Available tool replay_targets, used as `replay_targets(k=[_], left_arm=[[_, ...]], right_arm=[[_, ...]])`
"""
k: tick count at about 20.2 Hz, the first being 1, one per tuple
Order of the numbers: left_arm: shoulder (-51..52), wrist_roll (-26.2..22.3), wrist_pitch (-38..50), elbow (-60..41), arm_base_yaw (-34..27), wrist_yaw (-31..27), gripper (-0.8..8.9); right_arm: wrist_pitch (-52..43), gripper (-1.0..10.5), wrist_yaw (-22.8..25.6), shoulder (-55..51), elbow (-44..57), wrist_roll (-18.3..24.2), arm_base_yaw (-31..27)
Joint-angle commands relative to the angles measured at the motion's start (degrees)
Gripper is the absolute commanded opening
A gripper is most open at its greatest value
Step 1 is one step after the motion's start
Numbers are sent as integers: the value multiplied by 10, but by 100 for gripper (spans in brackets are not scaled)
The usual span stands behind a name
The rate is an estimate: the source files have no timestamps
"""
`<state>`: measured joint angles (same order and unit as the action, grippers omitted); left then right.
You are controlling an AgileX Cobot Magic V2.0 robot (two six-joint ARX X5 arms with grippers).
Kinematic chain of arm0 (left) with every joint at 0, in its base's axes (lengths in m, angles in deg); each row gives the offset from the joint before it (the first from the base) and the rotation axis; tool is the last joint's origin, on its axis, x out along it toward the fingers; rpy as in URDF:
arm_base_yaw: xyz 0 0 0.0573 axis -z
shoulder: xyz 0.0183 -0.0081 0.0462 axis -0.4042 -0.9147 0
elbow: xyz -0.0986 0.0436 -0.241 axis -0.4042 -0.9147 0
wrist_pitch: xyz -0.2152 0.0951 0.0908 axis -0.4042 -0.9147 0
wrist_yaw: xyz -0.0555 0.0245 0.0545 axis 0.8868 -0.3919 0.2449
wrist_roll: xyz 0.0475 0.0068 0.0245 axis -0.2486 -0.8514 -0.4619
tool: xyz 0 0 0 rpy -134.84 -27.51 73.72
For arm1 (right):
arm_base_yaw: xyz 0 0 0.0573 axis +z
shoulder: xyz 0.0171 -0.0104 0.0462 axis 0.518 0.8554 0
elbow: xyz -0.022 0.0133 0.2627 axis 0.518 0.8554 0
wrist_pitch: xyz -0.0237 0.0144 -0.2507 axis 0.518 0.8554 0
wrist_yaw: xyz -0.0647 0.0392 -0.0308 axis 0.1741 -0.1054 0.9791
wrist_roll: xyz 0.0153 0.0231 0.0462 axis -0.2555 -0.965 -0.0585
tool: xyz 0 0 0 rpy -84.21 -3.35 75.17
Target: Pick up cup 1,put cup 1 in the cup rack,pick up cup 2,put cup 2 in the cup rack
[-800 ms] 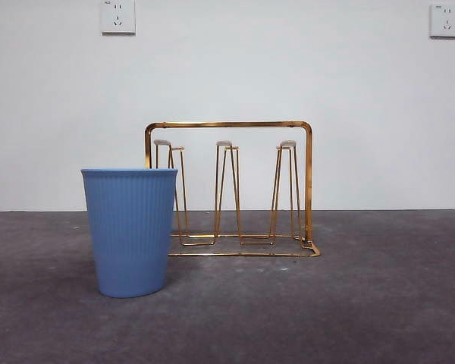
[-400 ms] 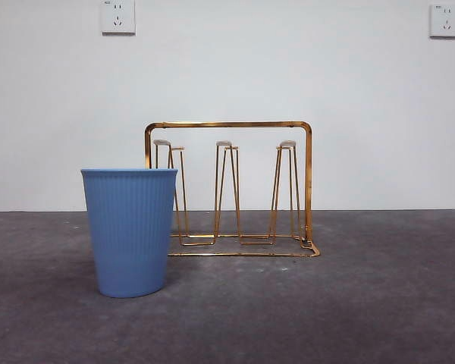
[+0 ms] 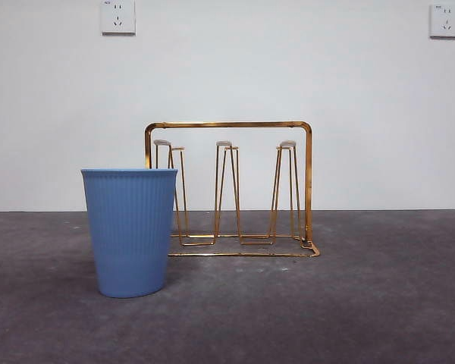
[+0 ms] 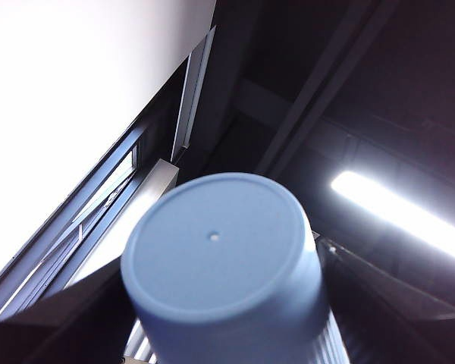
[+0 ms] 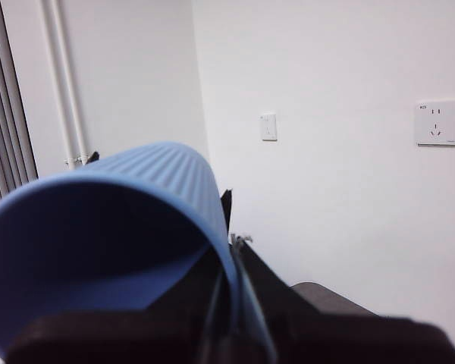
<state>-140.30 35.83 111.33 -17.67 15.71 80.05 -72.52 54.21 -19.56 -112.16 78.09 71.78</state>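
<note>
Cups look light, ribbed, slightly springy: pinch the wall near the rim. Right jaws pinch one cup (image 5: 144, 189) there; left jaws clasp the same cup (image 4: 220, 243) aloft; a second cup (image 3: 130, 231) stands on the worktop (image 3: 364, 303) near the bare rack (image 3: 227, 124).

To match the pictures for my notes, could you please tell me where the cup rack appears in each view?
Front view: the cup rack stands at the centre, behind and right of the standing blue cup.
Left wrist view: not in it; a held blue cup against the ceiling.
Right wrist view: not in it; the same held blue cup before a wall.
Shared landmark: the white wall with a socket, in the front and right wrist views only.
</note>
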Motion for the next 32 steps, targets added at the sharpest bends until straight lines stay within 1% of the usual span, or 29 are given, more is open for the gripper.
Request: replay_targets(k=[1, 4, 8, 11, 13, 17, 21, 23, 26, 29, 32], left_arm=[[-1, -33, 7, 2, 0, -6, -8], [-1, -33, 13, 2, 0, -6, -8], [-1, -34, 13, 2, -2, -5, -8], [-1, -34, 13, 2, -9, -5, -7], [-1, -34, 12, 2, -13, -4, -7], [-1, -34, 7, 2, -22, 3, -6], [3, -40, -24, 2, -34, 34, -6], [7, -70, -65, 2, -35, 51, -6], [22, -147, -181, 2, -33, 59, -6], [33, -259, -329, 8, -20, 45, -6], [32, -360, -459, 27, 6, -4, -6]], right_arm=[[4, -4, 15, 2, 3, 5, 0], [14, 13, 16, 2, 3, 5, 0], [31, 200, 15, -3, 3, 5, 0], [54, 199, 17, -14, 3, 7, -1], [73, 199, 27, -26, 3, 13, -1], [124, 198, 61, -63, 3, 42, -1], [198, 196, 100, -110, 3, 56, -1], [241, 194, 128, -132, 3, 70, -1], [309, 194, 183, -167, 3, 89, -1], [369, 194, 234, -196, 3, 100, -1], [411, 194, 269, -221, 3, 108, -1]])
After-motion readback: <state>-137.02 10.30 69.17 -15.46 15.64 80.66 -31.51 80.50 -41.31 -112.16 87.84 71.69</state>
